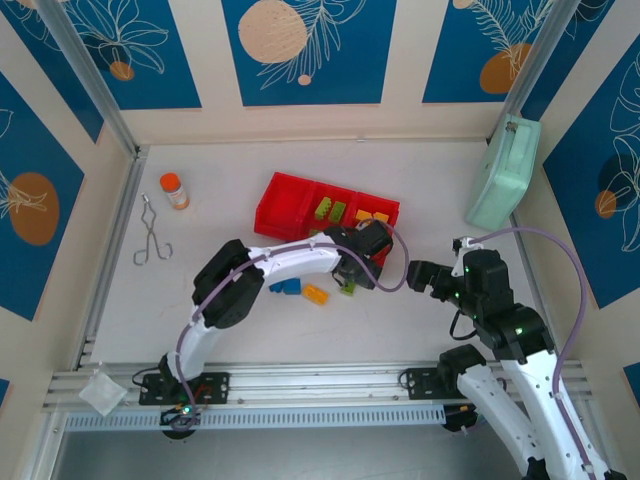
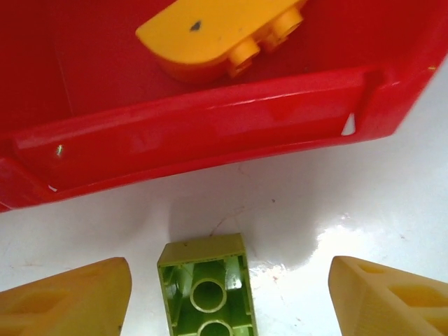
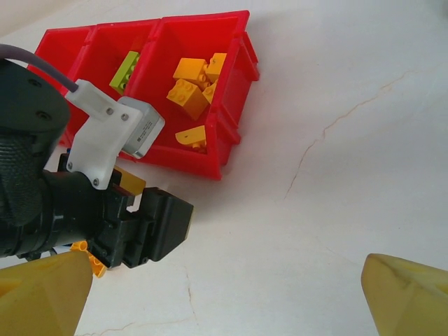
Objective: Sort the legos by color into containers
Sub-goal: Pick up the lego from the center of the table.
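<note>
Red three-compartment tray (image 1: pixel 288 205) is sitting mid-table, angled slightly. Its middle compartment is holding lime green bricks (image 1: pixel 332 210) and its right compartment is holding yellow-orange bricks (image 1: pixel 372 216); the right wrist view is showing the same piles.

Left gripper (image 1: pixel 350 278) is reaching across to the table just in front of the tray's right end. In the left wrist view its fingers (image 2: pixel 70 301) are standing spread apart, and a loose lime green brick (image 2: pixel 206 287) is lying between them, touching neither, hollow underside facing the camera. That brick is resting on the white table (image 2: pixel 364 203), near the tray's outer wall but apart from it. A curved yellow brick (image 2: pixel 217 31) is lying inside the compartment just beyond the wall.

A blue brick (image 1: pixel 287 287) and an orange brick (image 1: pixel 316 293) are lying on the table beside the left arm's wrist.

Right gripper (image 1: pixel 415 272) is hovering to the right of the left gripper, pointing at it. Its fingers (image 3: pixel 406 297) are spread wide, gripping nothing.

An orange-capped bottle (image 1: pixel 174 190) and metal tongs (image 1: pixel 152 235) are sitting far left; a mint-green case (image 1: pixel 503 172) is leaning at the right wall.
</note>
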Robot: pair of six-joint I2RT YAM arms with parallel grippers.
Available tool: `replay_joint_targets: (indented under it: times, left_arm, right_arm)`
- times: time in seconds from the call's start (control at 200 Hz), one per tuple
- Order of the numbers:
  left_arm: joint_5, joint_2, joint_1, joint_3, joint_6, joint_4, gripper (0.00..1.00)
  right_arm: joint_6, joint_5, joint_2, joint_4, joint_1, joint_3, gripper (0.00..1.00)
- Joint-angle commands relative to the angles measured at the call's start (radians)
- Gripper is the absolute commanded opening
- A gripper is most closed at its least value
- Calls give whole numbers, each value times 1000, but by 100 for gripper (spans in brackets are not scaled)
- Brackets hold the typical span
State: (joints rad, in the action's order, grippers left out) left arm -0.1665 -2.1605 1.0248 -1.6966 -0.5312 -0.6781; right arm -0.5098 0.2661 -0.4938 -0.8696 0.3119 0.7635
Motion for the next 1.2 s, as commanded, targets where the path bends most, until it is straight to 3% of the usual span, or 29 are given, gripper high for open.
replay_joint_targets:
  times: [0.0,0.465,0.73,0.86,1.196]
  left_arm:
    - [-12,-45,-13,3,-41,-43,73]
    - [45,-68,-25,28,-94,-50,55]
    - [105,-2,-25,91,-101,3,33]
    - [71,53,-25,112,-110,6,19]
    - [-105,345,-83,184,-117,60,8]
  right_arm:
    - [5,-95,15,49,3,-1,99]
    - [5,-114,16,57,-13,-5,99]
    - [3,-114,15,54,-9,-5,99]
    - [2,-114,15,56,-10,-7,99]
    - [5,-124,20,58,-5,-6,99]
